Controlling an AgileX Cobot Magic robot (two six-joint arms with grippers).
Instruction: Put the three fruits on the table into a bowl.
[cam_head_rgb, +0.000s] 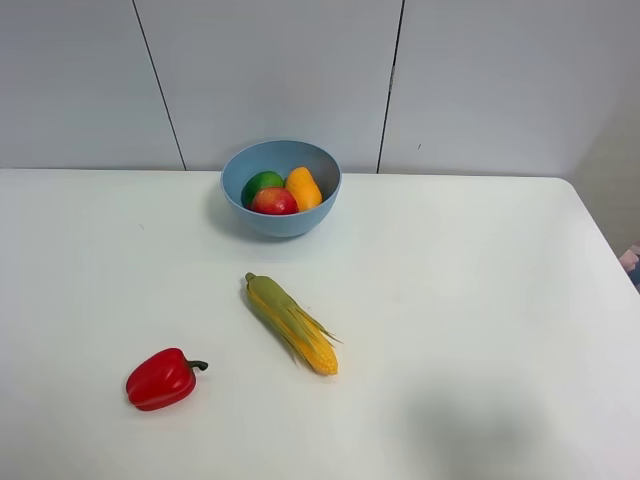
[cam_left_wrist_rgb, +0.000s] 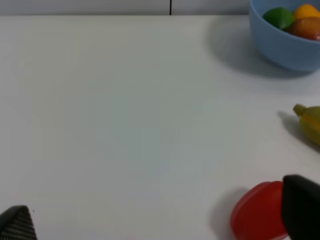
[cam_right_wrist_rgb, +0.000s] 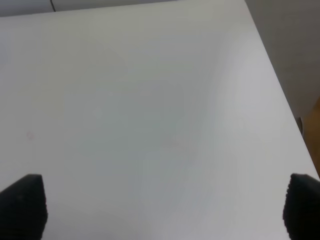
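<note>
The light blue bowl (cam_head_rgb: 281, 187) stands at the back middle of the white table (cam_head_rgb: 480, 300). Inside it lie the green lime (cam_head_rgb: 262, 185), the red apple (cam_head_rgb: 274, 202) and the orange-yellow mango (cam_head_rgb: 304, 188). The left wrist view shows the bowl (cam_left_wrist_rgb: 285, 42) with the lime (cam_left_wrist_rgb: 279, 17), mango (cam_left_wrist_rgb: 306, 11) and apple (cam_left_wrist_rgb: 307, 28) in it. My left gripper (cam_left_wrist_rgb: 160, 220) is open and empty above bare table. My right gripper (cam_right_wrist_rgb: 162, 207) is open and empty above bare table near the right edge. Neither gripper shows in the exterior high view.
A corn cob with green husk (cam_head_rgb: 292, 323) lies at the table's middle; its tip shows in the left wrist view (cam_left_wrist_rgb: 310, 122). A red bell pepper (cam_head_rgb: 161, 379) lies front left, also beside my left finger (cam_left_wrist_rgb: 260, 215). The table's right edge (cam_right_wrist_rgb: 280, 85) runs nearby.
</note>
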